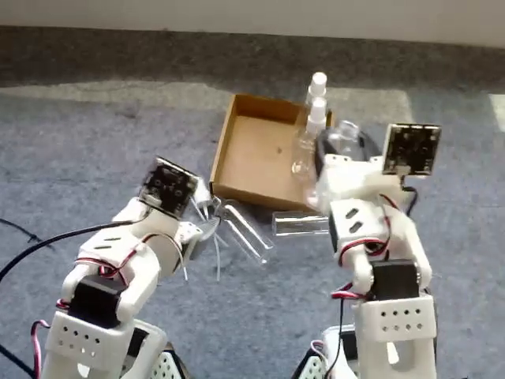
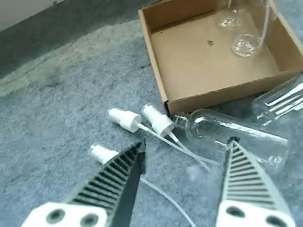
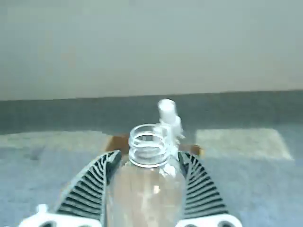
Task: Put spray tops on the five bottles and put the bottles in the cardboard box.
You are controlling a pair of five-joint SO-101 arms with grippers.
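Note:
My right gripper (image 3: pixel 148 161) is shut on an upright clear bottle (image 3: pixel 147 189) with an uncapped neck, held at the near right corner of the cardboard box (image 1: pixel 256 150). Two bottles with white spray tops (image 1: pixel 317 99) stand inside the box along its right wall. My left gripper (image 2: pixel 184 158) hangs open over the carpet in front of the box, above three loose spray tops (image 2: pixel 124 119) with thin tubes. An uncapped bottle (image 2: pixel 229 135) lies on its side just ahead of the open fingers (image 2: pixel 125 175), and another lying bottle (image 2: pixel 279 101) rests to its right.
Grey carpet (image 1: pixel 95 142) covers the table, with free room left of the box. The box floor (image 2: pixel 213 56) is bare on its left side. A black cable (image 1: pixel 31 245) runs at the left of the left arm. A pale wall stands at the back.

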